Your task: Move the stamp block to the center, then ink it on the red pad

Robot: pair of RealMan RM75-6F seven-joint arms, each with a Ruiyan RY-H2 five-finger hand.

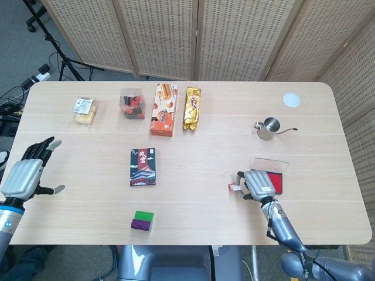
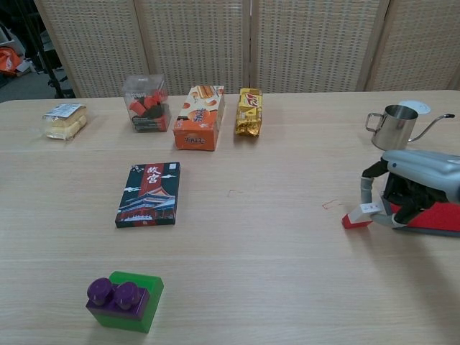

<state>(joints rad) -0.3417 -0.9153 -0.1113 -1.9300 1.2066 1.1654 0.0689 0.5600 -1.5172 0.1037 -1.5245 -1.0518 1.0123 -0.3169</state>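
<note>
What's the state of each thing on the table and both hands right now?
stamp block: tilted, pinched by right hand's fingers, beside the pad
right hand: holding the stamp block
left hand: holding nothing, fingers spread
red ink pad: lid open, flat
steel pitcher: upright
card box: lying flat
orange box: lying flat

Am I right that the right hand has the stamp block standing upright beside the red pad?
Not upright. In the chest view the stamp block is tipped over at a slant in the right hand, its red base toward the table centre. It is beside the red pad.
</note>
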